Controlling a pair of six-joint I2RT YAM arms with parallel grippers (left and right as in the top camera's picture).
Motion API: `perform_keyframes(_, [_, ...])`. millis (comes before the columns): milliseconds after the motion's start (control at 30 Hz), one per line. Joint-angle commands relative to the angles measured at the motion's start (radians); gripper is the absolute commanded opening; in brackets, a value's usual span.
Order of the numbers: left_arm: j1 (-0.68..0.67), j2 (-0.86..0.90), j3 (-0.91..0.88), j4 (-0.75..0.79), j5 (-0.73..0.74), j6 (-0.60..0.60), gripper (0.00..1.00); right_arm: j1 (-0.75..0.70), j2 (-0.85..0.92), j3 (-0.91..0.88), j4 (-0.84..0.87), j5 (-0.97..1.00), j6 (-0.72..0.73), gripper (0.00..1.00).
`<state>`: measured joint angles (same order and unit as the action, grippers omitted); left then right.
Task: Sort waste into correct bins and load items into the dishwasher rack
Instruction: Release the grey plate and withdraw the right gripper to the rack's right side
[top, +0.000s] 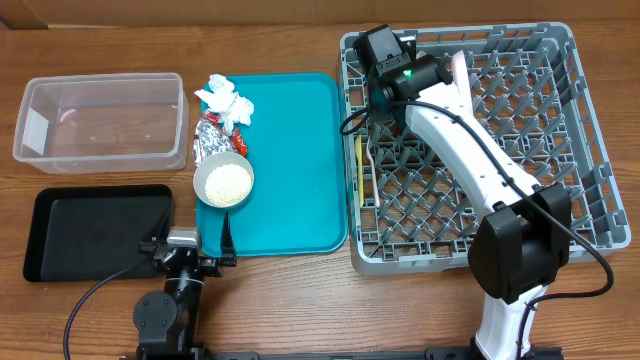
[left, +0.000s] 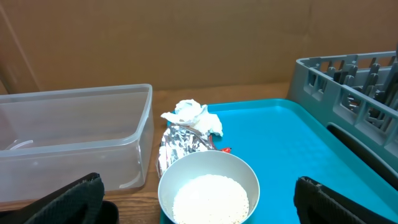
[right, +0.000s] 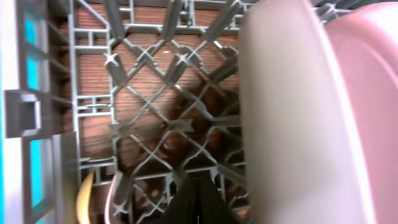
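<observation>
- The right hand (top: 384, 105) is hanging over the dishwasher rack (top: 600, 155). Its dark fingers are showing only as one wedge in the wrist view, so I cannot tell whether they are gripping anything.
- Two plates (right: 280, 112) are standing on edge just to this hand's right. The yellow utensil (right: 84, 198) is lying just to its left, by the rack wall.
- Loading looks like the step in hand. Doing it well probably means rising straight up, clear of the pegs, without brushing the nearer plate.
- The left hand (top: 187, 248) is hovering with fingers spread wide and empty. Just ahead of it are the bowl (left: 211, 163) of rice (left: 210, 199), then the foil wrapper (left: 180, 140) and the tissue (left: 193, 115).
- The wooden bench (top: 300, 300) is carrying a teal tray (top: 290, 150). The clear tub (top: 100, 80) is sitting ahead-left of the left hand and the black tray (top: 95, 225) is to its left, both empty.
</observation>
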<state>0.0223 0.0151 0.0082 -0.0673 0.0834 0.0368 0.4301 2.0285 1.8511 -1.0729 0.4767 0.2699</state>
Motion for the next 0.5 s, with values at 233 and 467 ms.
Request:
perform_keyframes(233, [0.011,-0.011,-0.003,-0.002,0.011,0.012,1.00,0.003,-0.149,0.003,-0.025,0.148,0.024,0.06])
perform_keyframes(467, [0.011,-0.011,-0.003,-0.002,0.011,0.012,1.00,0.031,-0.162,0.048,-0.045,-0.003,0.014,0.07])
